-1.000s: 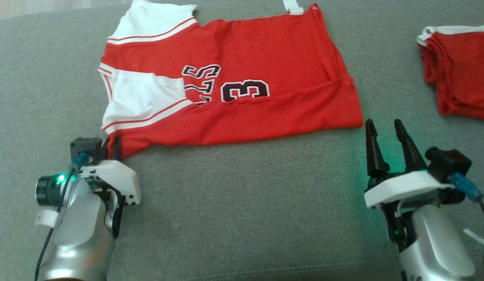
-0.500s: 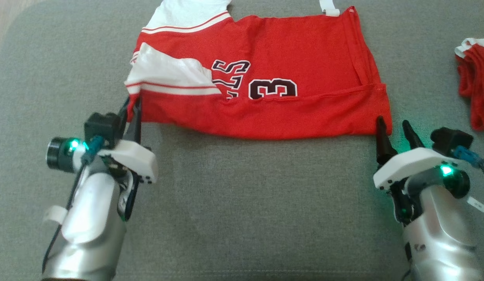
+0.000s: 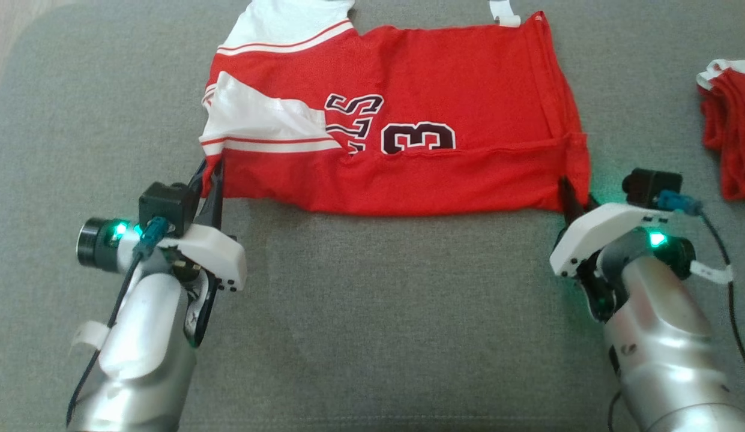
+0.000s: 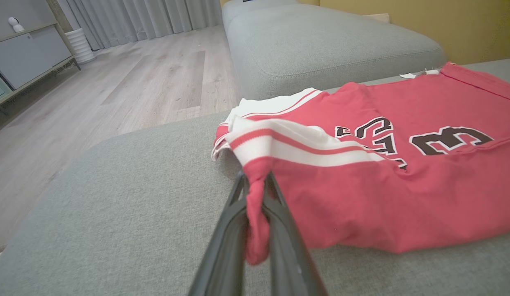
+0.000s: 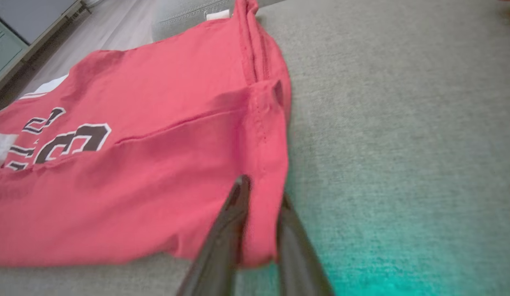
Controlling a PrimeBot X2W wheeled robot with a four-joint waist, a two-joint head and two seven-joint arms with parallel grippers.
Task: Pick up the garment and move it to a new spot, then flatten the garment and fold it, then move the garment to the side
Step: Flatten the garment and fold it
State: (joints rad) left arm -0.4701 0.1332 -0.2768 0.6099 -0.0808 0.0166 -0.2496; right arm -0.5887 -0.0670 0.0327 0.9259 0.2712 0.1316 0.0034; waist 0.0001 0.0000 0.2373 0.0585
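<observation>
Handling: red sports jersey with white striped sleeve trim and black numerals [image 3: 420, 78] reads as light, limp knit with no stiffness, probably a bit slick, so it will sag and drag between any two hold points; not fragile. It lies partly folded on the grey fabric sofa cushion [image 3: 378, 336], spread between the two sets of jaws and out ahead of them. Best holds, I'd say, are the two near corners, pinched through hem and all layers so the folded flap can't slip out. Left jaws are clamped on the near-left corner, with a wad of red cloth squeezed between them. Right jaws sit on the near-right hem corner with cloth between them and look closed on it. Versus a second ago: right jaws were wide open and short of the hem, now on it and pinched; left jaws unchanged, same corner. Head camera also shifted. Second folded red pile [image 3: 729, 138] lies well outside the right jaws.
</observation>
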